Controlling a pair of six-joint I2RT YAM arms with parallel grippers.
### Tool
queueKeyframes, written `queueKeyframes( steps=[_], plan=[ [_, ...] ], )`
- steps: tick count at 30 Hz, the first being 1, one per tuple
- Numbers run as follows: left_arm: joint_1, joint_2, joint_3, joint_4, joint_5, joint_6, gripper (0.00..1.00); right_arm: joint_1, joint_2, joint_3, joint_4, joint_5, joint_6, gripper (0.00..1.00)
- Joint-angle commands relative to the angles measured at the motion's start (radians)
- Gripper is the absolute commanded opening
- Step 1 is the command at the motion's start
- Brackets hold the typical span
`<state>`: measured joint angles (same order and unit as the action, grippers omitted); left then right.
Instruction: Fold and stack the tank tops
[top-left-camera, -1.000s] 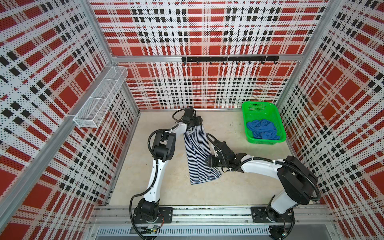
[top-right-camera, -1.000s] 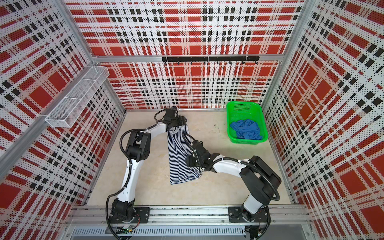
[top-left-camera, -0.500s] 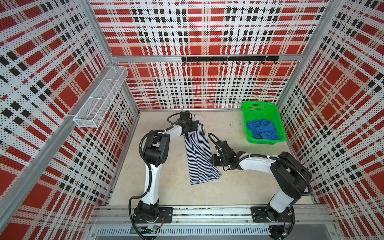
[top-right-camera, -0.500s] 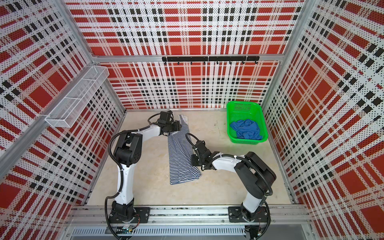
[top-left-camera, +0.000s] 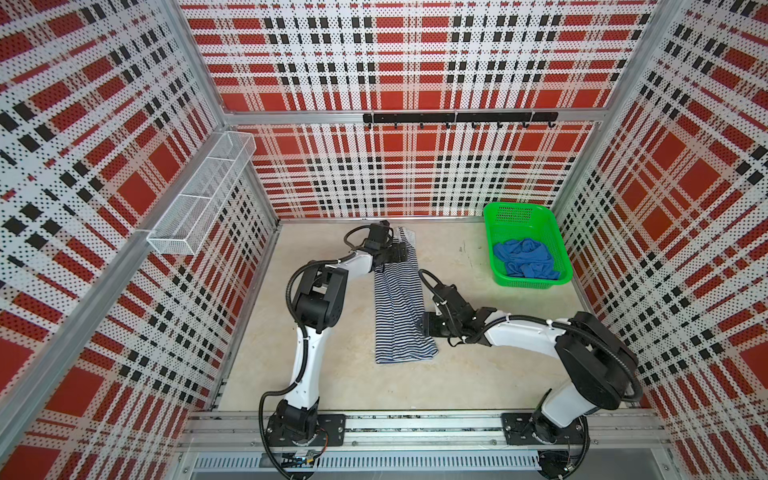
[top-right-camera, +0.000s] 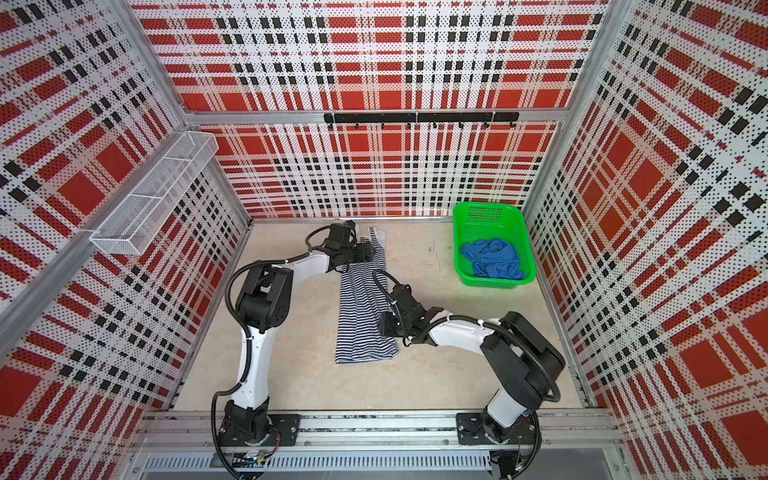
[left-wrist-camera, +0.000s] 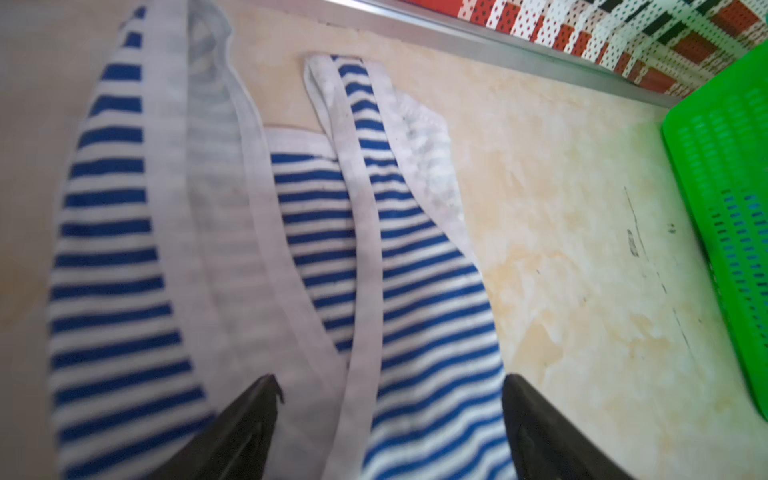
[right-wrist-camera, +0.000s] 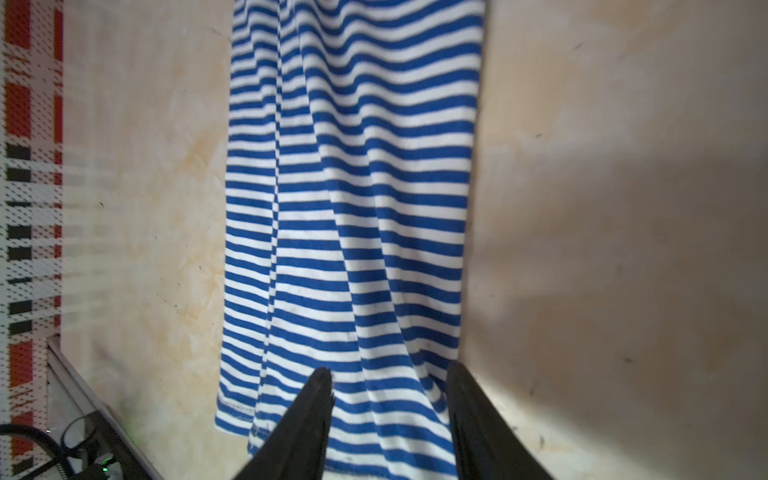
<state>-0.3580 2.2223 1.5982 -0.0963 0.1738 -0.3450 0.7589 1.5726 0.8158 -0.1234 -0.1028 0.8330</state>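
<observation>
Lying on beige tabletop (top-left-camera: 332, 374) inside plaid walls (top-left-camera: 415, 62): striped top (top-left-camera: 399, 316), both arms' jaws spread.

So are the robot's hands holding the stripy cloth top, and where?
Nothing is held. Both the left gripper and the right gripper stand open over the navy-and-white striped cloth tank top, which lies on the beige table.

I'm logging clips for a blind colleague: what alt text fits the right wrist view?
A blue-and-white striped tank top lies folded into a long strip on the beige table, hem end nearest the camera. The right end effector stands over that end, its dark fingers apart with nothing clamped between them.
</observation>
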Motion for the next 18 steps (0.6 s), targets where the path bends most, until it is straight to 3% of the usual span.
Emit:
queueKeyframes(
  steps=[1, 3, 12, 18],
  plan=[
    [-0.027, -0.270, -0.101, -0.006, -0.040, 0.039, 0.92, -0.032, -0.053, -0.032, -0.113, -0.040, -0.018, 0.49],
    [-0.031, -0.399, -0.215, -0.038, -0.067, 0.003, 0.90, -0.043, -0.060, -0.044, -0.141, -0.066, -0.040, 0.47],
    [-0.029, -0.844, -0.814, -0.108, -0.002, -0.221, 0.74, -0.076, -0.019, -0.042, -0.156, -0.192, -0.146, 0.44],
    [-0.085, -1.005, -1.057, -0.161, 0.075, -0.354, 0.68, -0.075, 0.018, -0.064, -0.133, -0.245, -0.141, 0.45]
  ],
)
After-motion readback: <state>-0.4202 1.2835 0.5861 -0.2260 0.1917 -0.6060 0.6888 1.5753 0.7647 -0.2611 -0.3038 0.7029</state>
